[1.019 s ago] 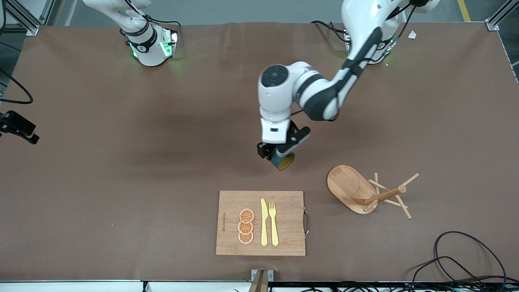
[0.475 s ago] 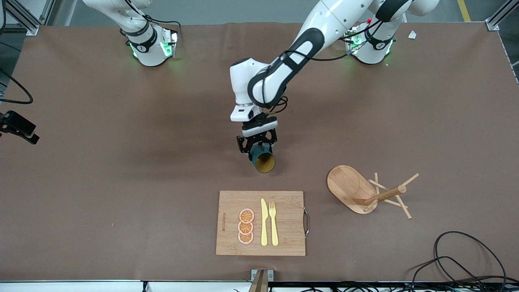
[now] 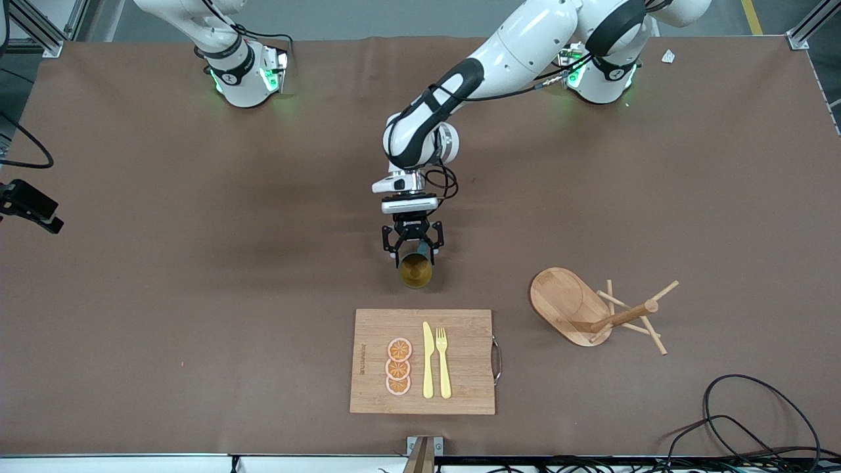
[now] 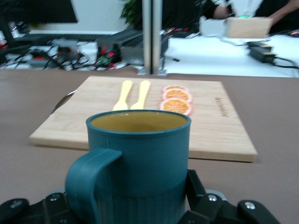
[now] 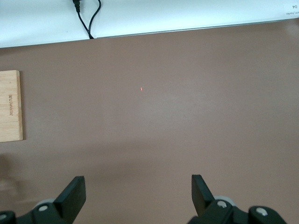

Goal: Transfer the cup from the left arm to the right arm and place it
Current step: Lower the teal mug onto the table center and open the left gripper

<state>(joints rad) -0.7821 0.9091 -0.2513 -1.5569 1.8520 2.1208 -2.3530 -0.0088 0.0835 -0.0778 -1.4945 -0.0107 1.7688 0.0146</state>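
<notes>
1. Front view gives you the left hand (image 3: pixel 412 251) over the middle of the worktop (image 3: pixel 197 263), clamped on the cup (image 3: pixel 416 270).
2. You see the cup tipped so that its yellowish mouth faces the front camera; whether it touches the worktop you cannot tell.
3. You find the cutting board (image 3: pixel 460 387) nearer to the front camera than the cup, apart from it, carrying three orange slices (image 3: pixel 398 367), a pale knife (image 3: pixel 428 361) and a fork (image 3: pixel 443 362).
4. Look toward the left arm's end of the worktop and you have a wooden mug rack (image 3: pixel 594 312) standing upright.
5. Left wrist view shows you the teal cup (image 4: pixel 140 163) close up, its loop handle (image 4: pixel 86 179) facing the camera and its ribbed base between the dark fingers (image 4: pixel 198 193), with the board (image 4: pixel 224 135) on the worktop past it.
6. Right wrist view shows you the right hand (image 5: pixel 138 189) spread wide and holding nothing over bare worktop (image 5: pixel 163 102), one edge of the board (image 5: pixel 10 105) in sight; that arm waits.
</notes>
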